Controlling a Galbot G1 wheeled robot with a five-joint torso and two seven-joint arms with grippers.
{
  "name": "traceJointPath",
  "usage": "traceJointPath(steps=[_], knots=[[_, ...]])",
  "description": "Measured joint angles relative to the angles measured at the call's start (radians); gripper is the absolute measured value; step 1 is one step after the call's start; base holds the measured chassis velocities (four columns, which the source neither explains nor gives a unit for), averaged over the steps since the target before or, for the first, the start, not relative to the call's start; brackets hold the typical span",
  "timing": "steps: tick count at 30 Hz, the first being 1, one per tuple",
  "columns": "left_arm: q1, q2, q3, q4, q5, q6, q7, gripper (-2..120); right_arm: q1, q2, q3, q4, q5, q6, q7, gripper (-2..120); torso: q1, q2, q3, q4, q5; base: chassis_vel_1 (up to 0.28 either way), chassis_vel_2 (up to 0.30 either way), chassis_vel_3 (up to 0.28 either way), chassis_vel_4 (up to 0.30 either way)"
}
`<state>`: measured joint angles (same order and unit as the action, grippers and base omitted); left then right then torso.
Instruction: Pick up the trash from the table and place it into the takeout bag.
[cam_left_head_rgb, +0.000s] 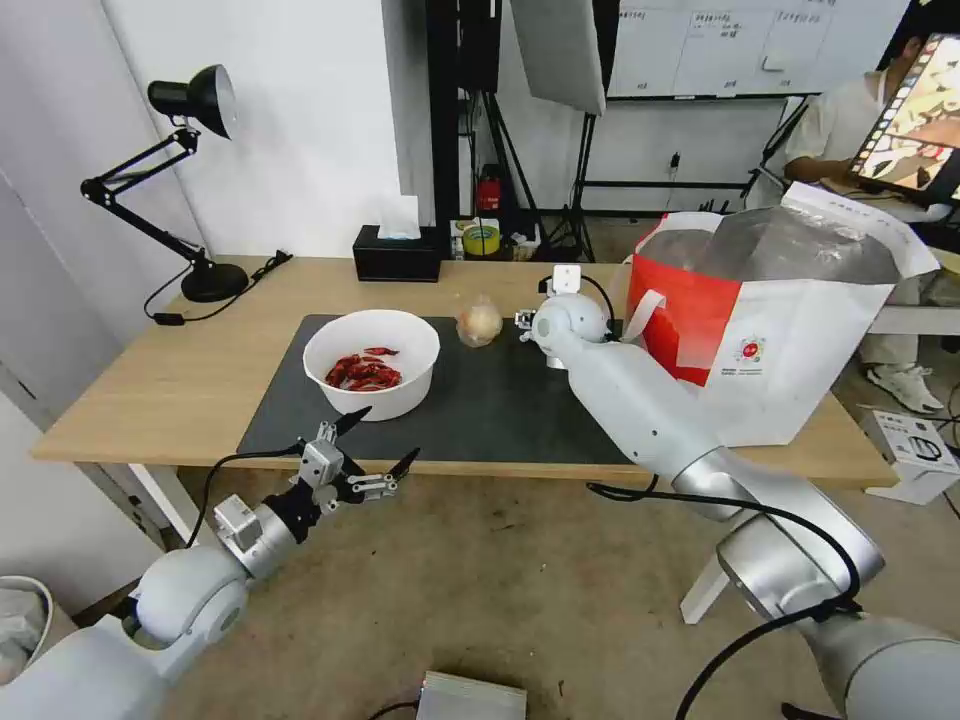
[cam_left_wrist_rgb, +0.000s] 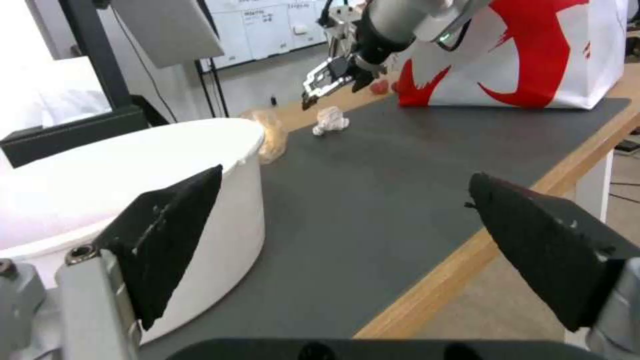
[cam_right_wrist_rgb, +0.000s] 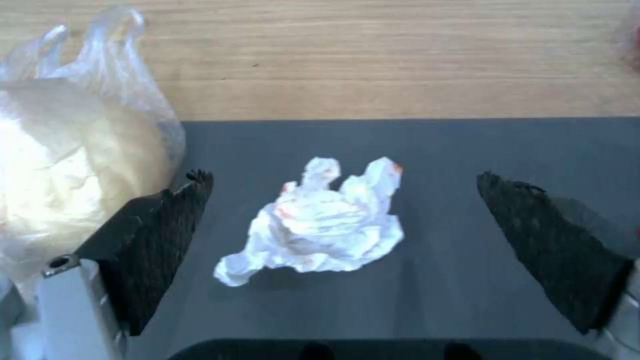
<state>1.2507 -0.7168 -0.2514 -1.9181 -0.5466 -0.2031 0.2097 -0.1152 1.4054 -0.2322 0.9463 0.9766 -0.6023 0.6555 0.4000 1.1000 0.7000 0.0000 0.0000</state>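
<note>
Right claw (cam_right_wrist_rgb: 343, 280) wide open, hovering over crumpled tissue (cam_right_wrist_rgb: 319, 222) on mat (cam_right_wrist_rgb: 467, 150), takeout bag (cam_left_head_rgb: 770, 330) close by. Risk imo: small bag with lump (cam_right_wrist_rgb: 60, 165) sits right beside one finger, could get snagged. Left claw (cam_left_head_rgb: 375, 450) open, idle off tabletop (cam_left_head_rgb: 150, 380) edge near bowl (cam_left_head_rgb: 372, 362).

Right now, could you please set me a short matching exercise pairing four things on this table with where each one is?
Things:
1. tissue
2. bowl
3. takeout bag
4. small bag

Places:
A. right end of the table
B. just beyond the open left gripper
C. between the fingers of the open right gripper, on the mat
D. at the mat's far edge, next to the tissue

Pairs: 1-C, 2-B, 3-A, 4-D
</note>
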Motion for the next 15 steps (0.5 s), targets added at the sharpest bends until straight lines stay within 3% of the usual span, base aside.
traceJointPath(steps=[15], knots=[[0.0,-0.001,-0.004,0.0,0.0,-0.001,0.0,100,0.02,0.038,-0.01,-0.062,-0.043,-0.013,-0.033,100,0.0,0.0,0.0,0.0,0.0,0.0,0.0,0.0,0.0]])
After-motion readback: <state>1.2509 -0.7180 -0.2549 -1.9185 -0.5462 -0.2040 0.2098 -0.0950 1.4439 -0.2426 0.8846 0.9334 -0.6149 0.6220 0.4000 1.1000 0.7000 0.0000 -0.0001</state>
